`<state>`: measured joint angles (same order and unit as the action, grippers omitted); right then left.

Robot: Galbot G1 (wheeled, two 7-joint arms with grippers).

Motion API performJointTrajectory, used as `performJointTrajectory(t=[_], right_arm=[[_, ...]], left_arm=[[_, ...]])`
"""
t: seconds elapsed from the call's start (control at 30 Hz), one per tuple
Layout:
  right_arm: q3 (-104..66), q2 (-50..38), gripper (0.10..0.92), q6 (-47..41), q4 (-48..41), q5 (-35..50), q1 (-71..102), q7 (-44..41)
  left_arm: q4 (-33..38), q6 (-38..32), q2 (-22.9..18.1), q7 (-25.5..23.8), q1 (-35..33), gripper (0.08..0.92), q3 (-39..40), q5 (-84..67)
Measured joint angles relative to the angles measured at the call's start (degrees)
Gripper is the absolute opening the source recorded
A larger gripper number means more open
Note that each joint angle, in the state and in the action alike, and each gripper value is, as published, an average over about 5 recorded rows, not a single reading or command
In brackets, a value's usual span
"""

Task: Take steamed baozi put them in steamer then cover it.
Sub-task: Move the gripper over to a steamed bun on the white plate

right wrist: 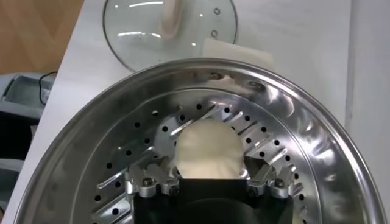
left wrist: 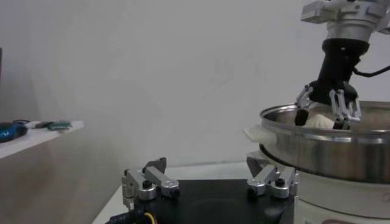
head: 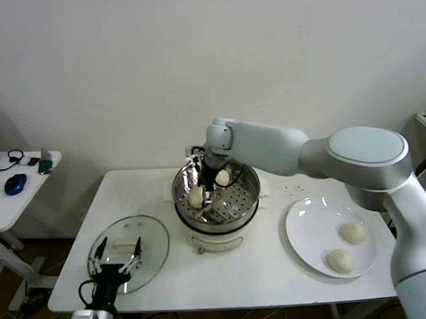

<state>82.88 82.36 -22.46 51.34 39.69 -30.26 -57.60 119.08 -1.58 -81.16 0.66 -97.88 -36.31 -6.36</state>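
On the white table [head: 224,278] before me, the steamer [head: 218,201] stands at centre on its cream-white pot base, toward the far edge. The cover [head: 128,243], a clear glass lid with a white handle, lies flat on the tabletop to my left of the steamer, near the front edge. A white plate [head: 306,233] rests to my right of the steamer, carrying two steamed baozi [head: 353,231]. A few small dark specks [head: 296,190] dot the tabletop beyond the plate.
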Motion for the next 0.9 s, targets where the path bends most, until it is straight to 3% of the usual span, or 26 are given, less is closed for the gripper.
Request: performJointTrajectory(t=[0.23, 0.47, 0.9], right_arm=[[1.4, -5.9, 0.823, 1.1, 5.2, 0.6, -5.6, -1.5], [4.1, -17.4, 0.823, 2.2, 13.9, -0.9, -12.0, -3.1], [4.1, -42.0, 0.823, 3.9, 28.7, -13.6, -8.8, -4.5]], left_arm=[[0.0, 0.2, 0.0, 0.1, 0.2, 0.823, 0.3, 0.0], [0.2, 0.5, -0.2, 0.2, 0.5, 0.823, 0.6, 0.5], [0.6, 1.2, -0.3, 0.6, 0.4, 0.823, 0.6, 1.5]])
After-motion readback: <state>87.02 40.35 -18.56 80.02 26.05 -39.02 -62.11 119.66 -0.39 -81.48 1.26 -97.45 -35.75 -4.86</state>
